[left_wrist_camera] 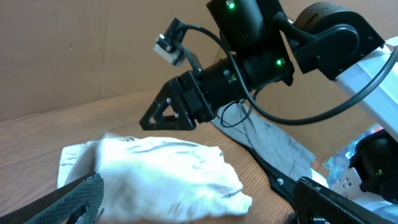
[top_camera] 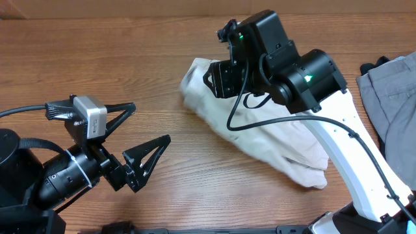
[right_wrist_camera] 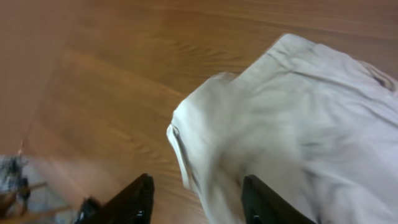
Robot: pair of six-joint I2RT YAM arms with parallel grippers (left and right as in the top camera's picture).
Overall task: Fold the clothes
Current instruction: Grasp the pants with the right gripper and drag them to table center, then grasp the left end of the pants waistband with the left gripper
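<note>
The cream shorts [top_camera: 260, 140] lie bunched on the wooden table, running from back centre to front right. They also show in the left wrist view [left_wrist_camera: 155, 174] and the right wrist view [right_wrist_camera: 292, 112]. My right gripper [top_camera: 218, 78] hovers over the shorts' upper left end, open, its fingers [right_wrist_camera: 196, 202] well above the cloth with nothing between them. My left gripper [top_camera: 140, 140] is open and empty over bare wood, to the left of the shorts; its fingers [left_wrist_camera: 199, 208] frame the shorts from a distance.
A grey garment [top_camera: 390, 91] lies at the table's right edge, and shows behind the right arm in the left wrist view [left_wrist_camera: 267, 134]. A black item [top_camera: 374, 65] sits beside it. Cables trail from both arms.
</note>
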